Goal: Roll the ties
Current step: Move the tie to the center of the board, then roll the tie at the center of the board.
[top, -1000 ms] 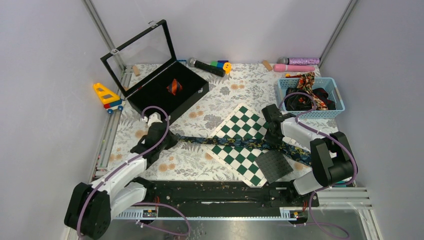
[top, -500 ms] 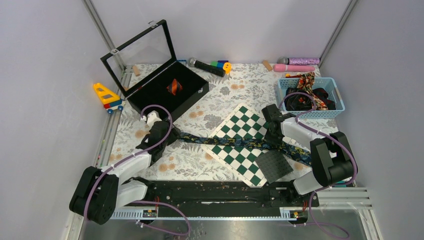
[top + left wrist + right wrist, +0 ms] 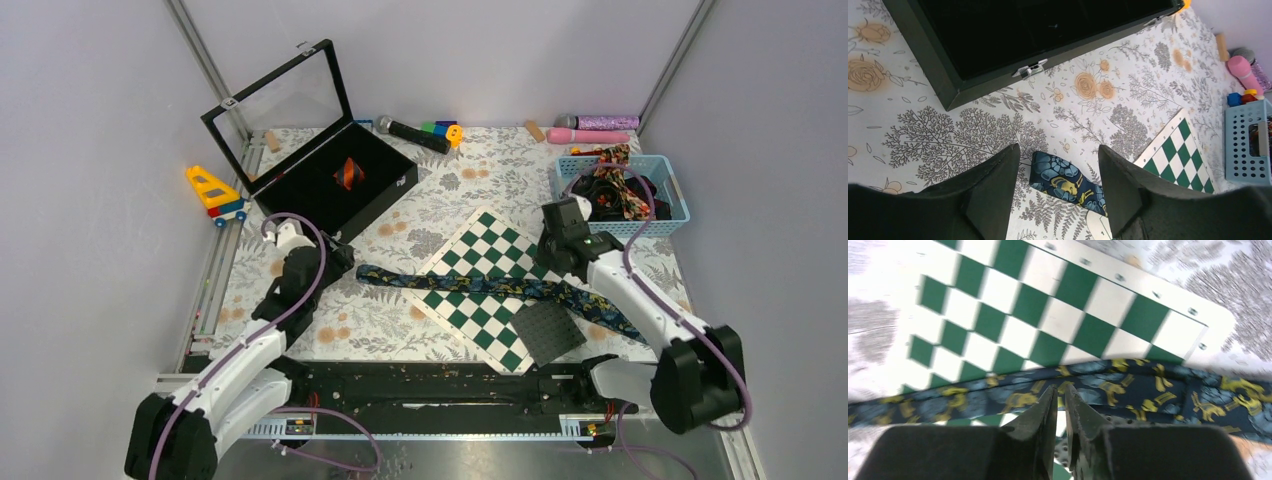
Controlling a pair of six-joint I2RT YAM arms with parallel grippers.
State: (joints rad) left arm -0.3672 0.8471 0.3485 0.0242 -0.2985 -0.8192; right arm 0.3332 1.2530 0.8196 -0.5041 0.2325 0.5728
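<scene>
A dark navy tie with blue and yellow print (image 3: 470,285) lies flat across the green-and-white chequered board (image 3: 487,245). My left gripper (image 3: 338,258) hangs open just left of the tie's narrow end (image 3: 1060,177), which lies on the cloth between and beyond the fingers (image 3: 998,185), untouched. My right gripper (image 3: 556,262) hovers above the tie (image 3: 1148,390) near the board's right corner. In the right wrist view my right gripper (image 3: 1060,387) has its jaws parted by a thin gap with nothing in them. A rolled red-orange and black striped tie (image 3: 348,173) sits in the black case. More ties (image 3: 622,180) fill the blue basket.
The black case (image 3: 300,205) stands with its glass lid up at the back left, a toy truck (image 3: 215,192) beside it. Microphones (image 3: 410,132) and a pink one (image 3: 590,135) lie along the back. The blue basket (image 3: 668,205) is at the right, a dark perforated plate (image 3: 548,330) at the front.
My left gripper opened, let go of the tie's narrow end and drew back left. My right gripper lifted off the tie and its jaws parted slightly. The tie stays flat.
</scene>
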